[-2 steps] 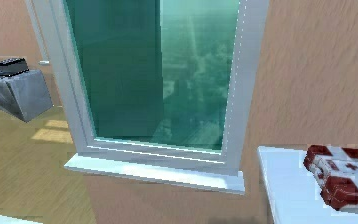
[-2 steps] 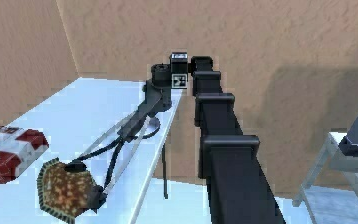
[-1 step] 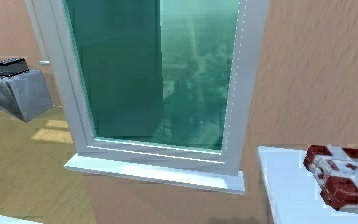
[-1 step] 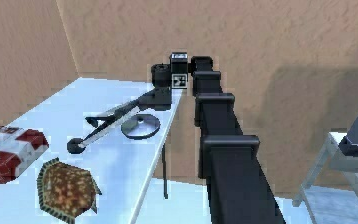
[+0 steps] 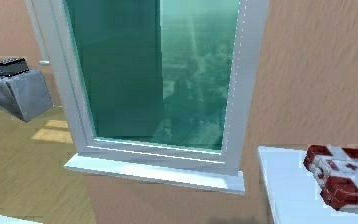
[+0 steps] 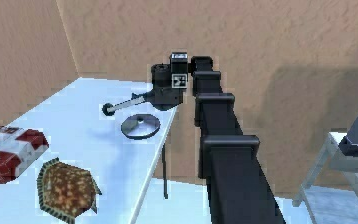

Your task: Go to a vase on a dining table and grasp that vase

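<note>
No readable text, labels or numbers.

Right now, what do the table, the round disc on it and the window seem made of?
Table: smooth white, matte, perhaps painted wood or laminate. Disc: grey with a soft sheen, probably metal. Window: teal pane with faint reflections, looks like glass, in a white frame, painted wood or plastic.

Arm side view: gripper (image 6: 113,107) at far end of table (image 6: 87,100). Disc (image 6: 139,126) on table, just beside jaws, lower right of them. Box (image 6: 9,152) and shell-shaped thing (image 6: 67,188) on table, well apart from jaws, lower left; box left of shell. Forward view: window (image 5: 152,70) ahead, counter (image 5: 17,95) to its left.
</note>
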Available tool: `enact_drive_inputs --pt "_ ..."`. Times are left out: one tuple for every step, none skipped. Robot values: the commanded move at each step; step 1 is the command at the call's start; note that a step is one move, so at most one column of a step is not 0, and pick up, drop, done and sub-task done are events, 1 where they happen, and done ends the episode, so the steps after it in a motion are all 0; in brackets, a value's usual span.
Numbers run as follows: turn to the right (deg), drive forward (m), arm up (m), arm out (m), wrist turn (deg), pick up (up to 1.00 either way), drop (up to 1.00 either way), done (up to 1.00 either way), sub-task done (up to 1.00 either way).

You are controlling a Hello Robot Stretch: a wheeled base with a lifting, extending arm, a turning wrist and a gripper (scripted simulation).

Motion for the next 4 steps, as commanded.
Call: enact_drive_inputs --pt "0.0 0.0 0.0 0.0 12.0 0.0 0.0 0.0 0.0" --pt "0.0 0.0 -0.14 0.0 0.0 0.0 0.0 0.0 0.0" --pt "0.0 0.0 0.0 0.0 0.0 1.0 0.0 0.0 0.0" --pt "0.0 0.0 0.1 0.0 0.0 0.0 0.0 0.0 0.0"
